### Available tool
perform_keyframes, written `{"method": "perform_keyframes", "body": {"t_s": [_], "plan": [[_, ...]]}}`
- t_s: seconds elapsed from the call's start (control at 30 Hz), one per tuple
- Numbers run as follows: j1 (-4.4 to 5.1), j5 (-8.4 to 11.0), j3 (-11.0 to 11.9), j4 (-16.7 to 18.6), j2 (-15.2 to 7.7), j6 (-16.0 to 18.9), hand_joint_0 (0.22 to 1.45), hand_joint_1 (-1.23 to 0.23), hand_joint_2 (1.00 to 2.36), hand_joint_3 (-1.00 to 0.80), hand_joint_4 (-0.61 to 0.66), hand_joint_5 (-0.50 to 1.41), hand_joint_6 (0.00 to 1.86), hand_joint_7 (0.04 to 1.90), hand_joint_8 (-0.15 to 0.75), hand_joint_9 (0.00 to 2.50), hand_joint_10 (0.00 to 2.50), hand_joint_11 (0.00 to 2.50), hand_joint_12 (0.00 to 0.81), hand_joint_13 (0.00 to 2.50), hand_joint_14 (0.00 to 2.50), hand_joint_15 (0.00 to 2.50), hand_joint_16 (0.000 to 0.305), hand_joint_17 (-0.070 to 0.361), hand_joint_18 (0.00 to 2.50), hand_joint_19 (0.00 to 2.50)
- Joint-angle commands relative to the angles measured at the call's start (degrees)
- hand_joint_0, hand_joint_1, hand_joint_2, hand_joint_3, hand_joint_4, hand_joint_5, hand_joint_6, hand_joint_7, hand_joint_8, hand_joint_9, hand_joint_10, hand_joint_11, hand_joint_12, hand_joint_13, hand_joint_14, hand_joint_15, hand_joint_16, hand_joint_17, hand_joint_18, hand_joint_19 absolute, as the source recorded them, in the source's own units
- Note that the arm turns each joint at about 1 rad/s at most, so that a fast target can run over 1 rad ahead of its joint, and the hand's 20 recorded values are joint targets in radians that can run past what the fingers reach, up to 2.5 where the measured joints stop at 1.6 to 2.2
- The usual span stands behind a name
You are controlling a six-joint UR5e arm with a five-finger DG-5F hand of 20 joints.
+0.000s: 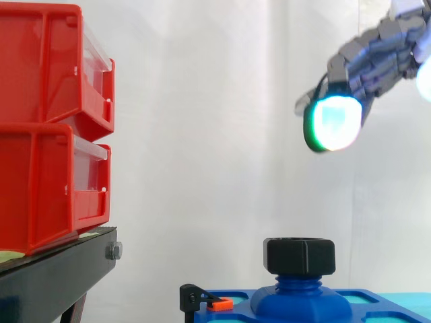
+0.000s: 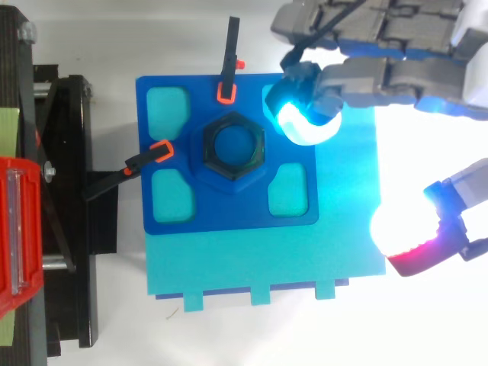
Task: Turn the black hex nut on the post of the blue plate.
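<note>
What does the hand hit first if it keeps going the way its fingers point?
The hand slants only slightly downward: likely the red drawers on the left, passing above the black hex nut. Depth unclear.

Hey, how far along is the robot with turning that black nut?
Nothing looks done yet: the black nut sits on the post of the blue plate, untouched. In hand: the hand hovers open, up and to the right in the side view, holding nothing. Left: come down, grip the nut and turn it.
</note>
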Motion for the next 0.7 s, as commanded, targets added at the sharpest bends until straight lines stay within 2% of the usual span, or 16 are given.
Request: {"method": "perform_keyframes", "body": {"t_s": [0.0, 0.1, 0.13, 0.17, 0.2, 0.3, 0.4, 0.67], "plan": [[0.30, 0.15, 0.9, 2.7, -0.1, 2.7, 0.47, -0.52, 1.00, -0.50, 0.26, -0.21, 0.50, 0.94, 0.268, 0.26, 0.00, 0.06, 0.356, 0.35, 0.01, 0.13, 0.055, 0.125, 0.41, 0.58], [0.74, 0.15, 0.8, 6.2, -0.4, 3.0, 0.47, -0.52, 1.00, -0.50, 0.26, -0.21, 0.50, 0.93, 0.267, 0.26, 0.00, 0.06, 0.355, 0.35, 0.01, 0.14, 0.055, 0.124, 0.41, 0.57], [0.83, 0.15, 0.8, 6.2, -0.4, 3.0, 0.47, -0.52, 1.00, -0.50, 0.26, -0.21, 0.50, 0.93, 0.268, 0.26, 0.00, 0.06, 0.355, 0.35, 0.01, 0.14, 0.055, 0.124, 0.41, 0.58], [1.00, 0.06, 0.8, 7.9, -1.4, 3.2, 0.47, -0.52, 1.00, -0.50, 0.26, -0.21, 0.50, 0.94, 0.268, 0.26, 0.00, 0.06, 0.355, 0.35, 0.01, 0.13, 0.055, 0.124, 0.41, 0.57], [1.18, 0.06, 0.8, 8.1, -2.6, 3.2, 0.47, -0.52, 1.00, -0.50, 0.26, -0.21, 0.50, 0.93, 0.267, 0.26, 0.00, 0.07, 0.355, 0.35, 0.01, 0.13, 0.055, 0.124, 0.41, 0.58], [1.35, -0.12, 1.0, 8.8, -4.1, 4.1, 0.47, -0.52, 1.00, -0.50, 0.26, -0.21, 0.50, 0.94, 0.266, 0.26, 0.00, 0.06, 0.355, 0.35, 0.01, 0.13, 0.055, 0.123, 0.41, 0.58], [1.44, -0.73, 1.0, 9.7, -5.1, 4.4, 0.47, -0.51, 1.00, -0.50, 0.26, -0.21, 0.50, 0.94, 0.267, 0.27, 0.00, 0.06, 0.354, 0.35, 0.01, 0.13, 0.055, 0.123, 0.41, 0.58], [1.88, -0.91, 1.0, 10.3, -6.7, 4.4, 0.47, -0.51, 1.00, -0.50, 0.26, -0.21, 0.50, 0.94, 0.268, 0.28, 0.00, 0.05, 0.352, 0.35, 0.01, 0.13, 0.055, 0.123, 0.41, 0.58]]}}
